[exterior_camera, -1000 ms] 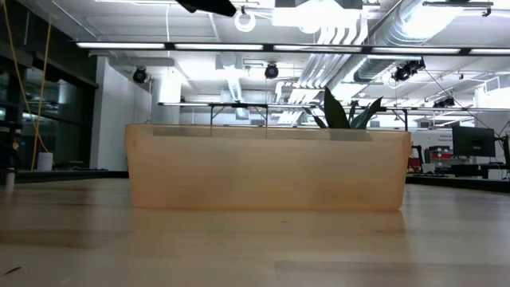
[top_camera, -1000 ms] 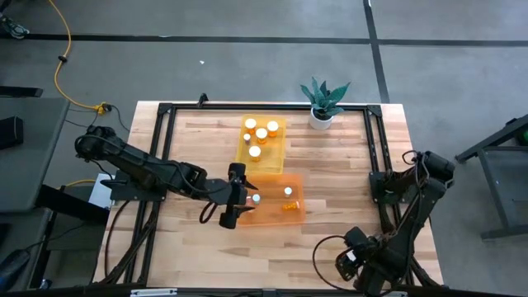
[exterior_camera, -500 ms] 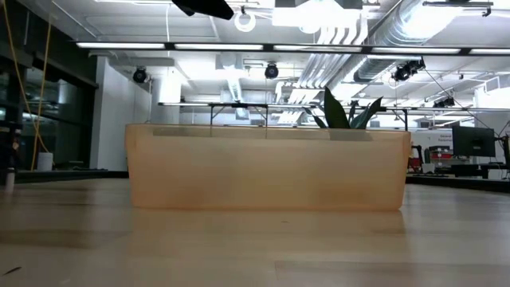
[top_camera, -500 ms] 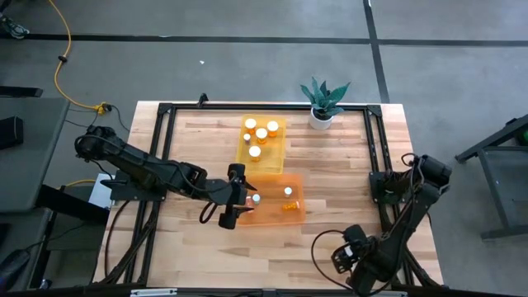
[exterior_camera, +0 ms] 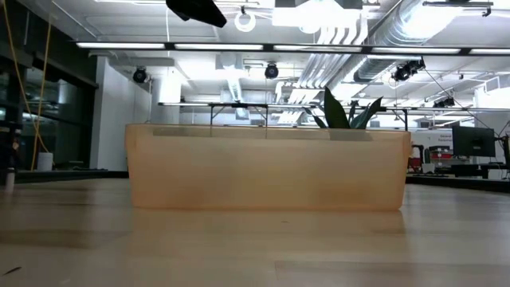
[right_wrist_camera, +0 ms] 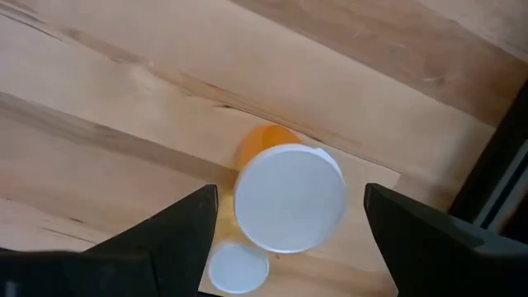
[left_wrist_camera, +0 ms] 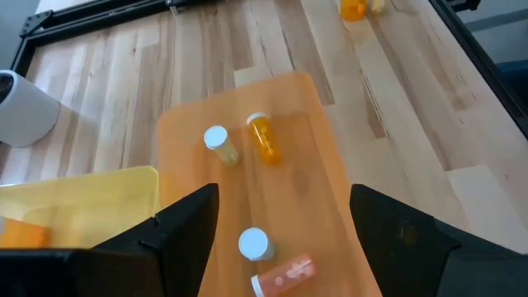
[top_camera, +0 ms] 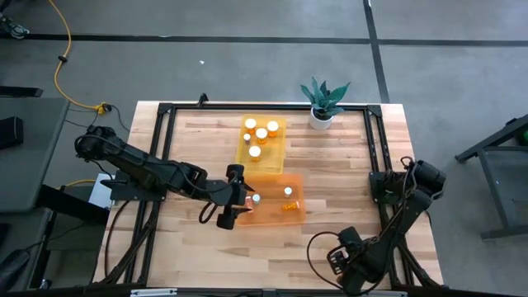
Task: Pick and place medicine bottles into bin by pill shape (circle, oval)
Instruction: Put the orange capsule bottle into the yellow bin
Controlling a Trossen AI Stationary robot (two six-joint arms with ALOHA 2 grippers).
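medicine bottles [top_camera: 261, 133] are split between two trays on the wooden table [top_camera: 330, 165]: a cluster with white caps stands in the yellow tray [top_camera: 262, 154] toward the far side, and a few more sit in the orange tray [top_camera: 293, 216] just in front of it. the left wrist view gives what the high view cannot: in the orange tray [left_wrist_camera: 322, 165] one bottle stands upright [left_wrist_camera: 217, 140], one lies on its side beside it [left_wrist_camera: 264, 139], another stands nearer the camera [left_wrist_camera: 253, 244] and a fourth lies flat by it [left_wrist_camera: 282, 276]. that view also shows a corner of the yellow tray [left_wrist_camera: 82, 198] and another orange bottle [left_wrist_camera: 353, 8] far off on the table.

the left gripper [top_camera: 234, 198] hangs at the orange tray's left edge; its fingers [left_wrist_camera: 181, 223] are spread wide with nothing between them. the right gripper [top_camera: 340, 260] is low at the table's near right corner, fingers [right_wrist_camera: 186, 227] spread, looking down on an upright bottle [right_wrist_camera: 289, 196] with a large white cap, with a smaller white cap [right_wrist_camera: 238, 267] next to it. these bottles are hidden under the arm in the high view.

the low view shows only the orange tray's long wall [exterior_camera: 267, 171], a dark bit of arm at the top, probably the left one, and a potted plant [top_camera: 324, 101] behind.
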